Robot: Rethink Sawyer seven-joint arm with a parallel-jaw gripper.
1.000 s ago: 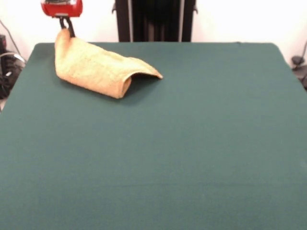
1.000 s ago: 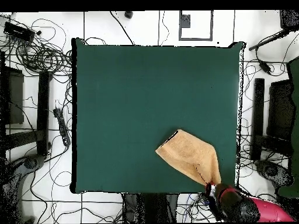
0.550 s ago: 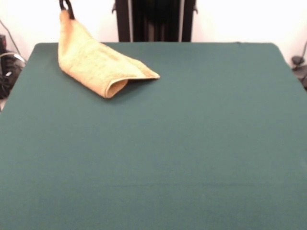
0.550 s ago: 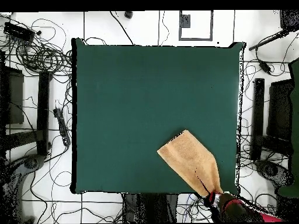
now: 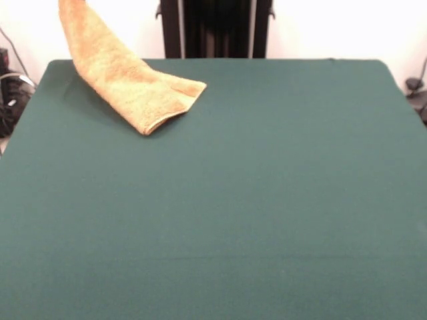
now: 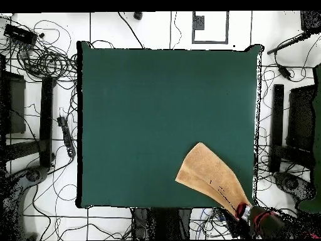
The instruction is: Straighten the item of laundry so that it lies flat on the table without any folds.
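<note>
The item of laundry [image 5: 127,83], a golden-tan towel, hangs stretched from one raised corner at the front view's top left. Its lower end rests folded on the table [image 5: 267,200] near the far left corner. In the overhead view the towel [image 6: 207,176] runs as a long slanted strip towards the table's [image 6: 144,113] bottom right edge. There my gripper [image 6: 244,211], red and black, is shut on its corner just past the table's edge. The front view does not show the gripper.
Tangled cables [image 6: 47,59] and dark equipment [image 6: 12,100] lie on the floor around the table. A black column [image 5: 217,27] stands behind the table's far edge.
My gripper has risen out of the front view's top and moved outward past the table's edge. The towel's held corner went up with it, and the cloth drew longer and narrower.
</note>
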